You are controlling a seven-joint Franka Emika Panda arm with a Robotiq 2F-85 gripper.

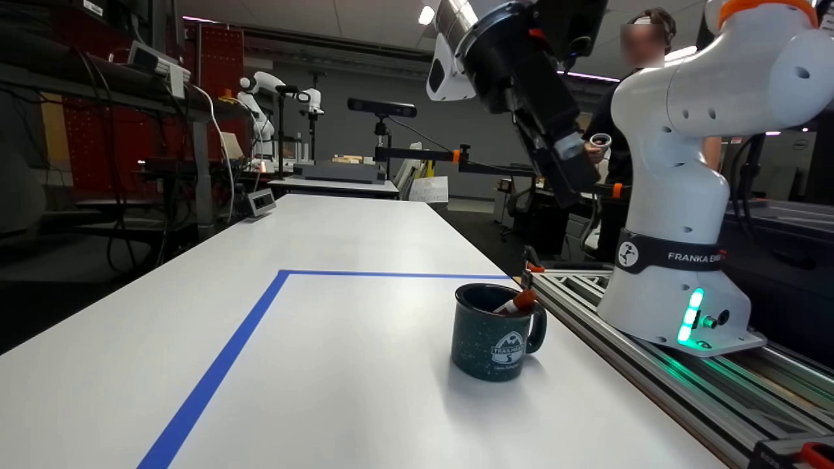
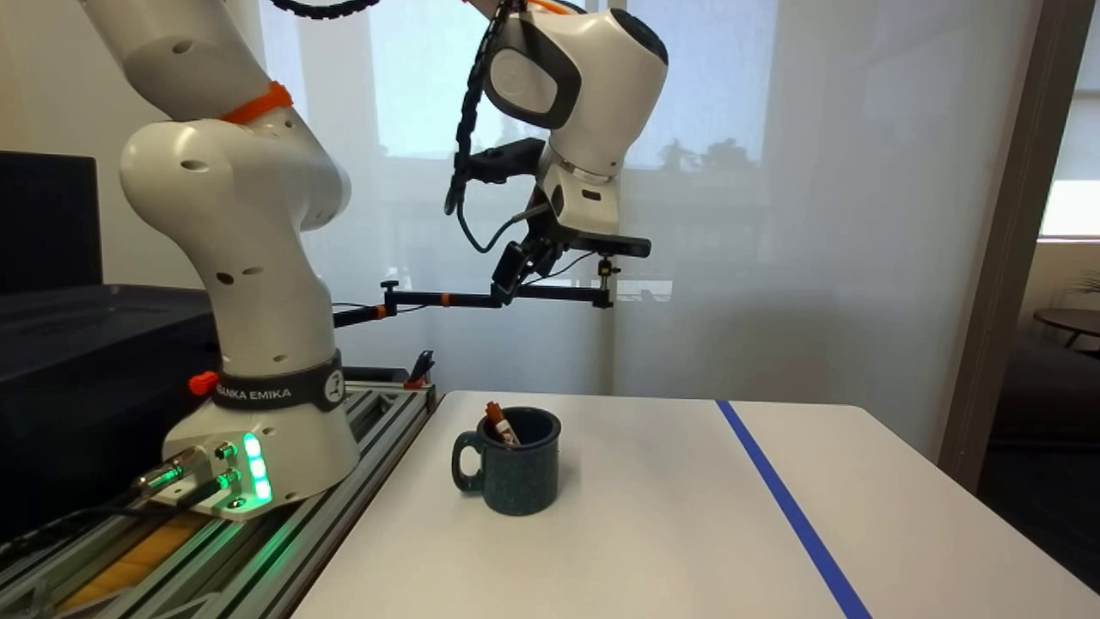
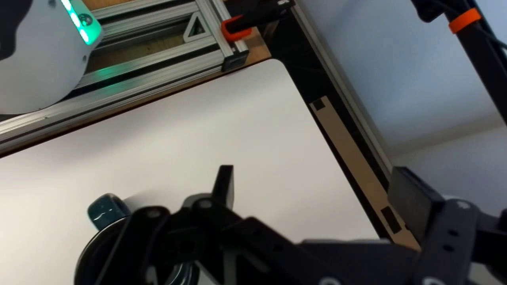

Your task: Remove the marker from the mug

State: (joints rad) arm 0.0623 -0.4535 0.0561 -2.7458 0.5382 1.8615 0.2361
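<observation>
The dark teal mug (image 1: 479, 345) stands upright on the white table; it also shows in an exterior view (image 2: 521, 477). The marker (image 1: 520, 301) leans inside the mug with its red-brown cap end above the rim, near the handle side; it also shows in an exterior view (image 2: 500, 422). My gripper (image 3: 311, 178) is open with nothing between its fingers. It hangs well above the table, apart from the mug, tilted, as both exterior views show (image 1: 570, 172) (image 2: 509, 279). In the wrist view the mug (image 3: 106, 209) is partly hidden behind a gripper finger, and the marker is hidden.
Blue tape (image 1: 225, 355) marks lines on the table (image 1: 345, 228). The arm's base stands on a metal rail frame (image 2: 391, 447) along the table edge. A camera on a black boom arm (image 2: 550, 294) reaches over the far side. A person (image 1: 625, 124) stands behind the robot.
</observation>
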